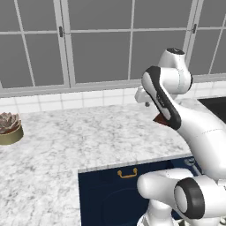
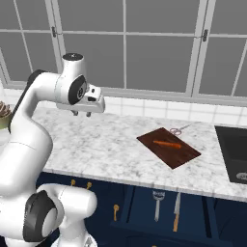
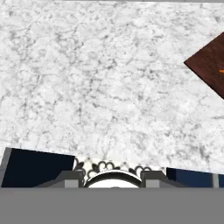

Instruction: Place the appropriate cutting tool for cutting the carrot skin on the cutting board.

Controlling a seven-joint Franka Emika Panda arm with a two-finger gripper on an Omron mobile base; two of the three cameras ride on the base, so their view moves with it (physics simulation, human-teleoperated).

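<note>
Two utensils, a fork-like tool [image 2: 158, 204] and a knife [image 2: 176, 211], lie in the open drawer [image 2: 144, 212] at the bottom centre of the right base view, with a gold cabinet handle outside the drawer to their left. Just above the drawer, the marble counter [image 2: 111, 144] runs across the frame, bare and open between the arm and the board. On it, right of centre, lies the board [image 2: 169, 147], with the carrot [image 2: 167, 144] resting on its middle. Touching the board's far corner is a small pair of scissors [image 2: 177, 129], hard to make out. At the right edge a dark sink [image 2: 234, 149] is cut off. In the left base view the arm hides most of the board, leaving one red corner [image 1: 160, 119], and a potted succulent [image 1: 9, 128] sits at the left edge. The gripper [image 2: 81, 113] hangs above the counter at upper left of the right base view; whether its jaws are wide or narrow I cannot tell. Farthest back, windows [image 2: 125, 43] span the wall.
</note>
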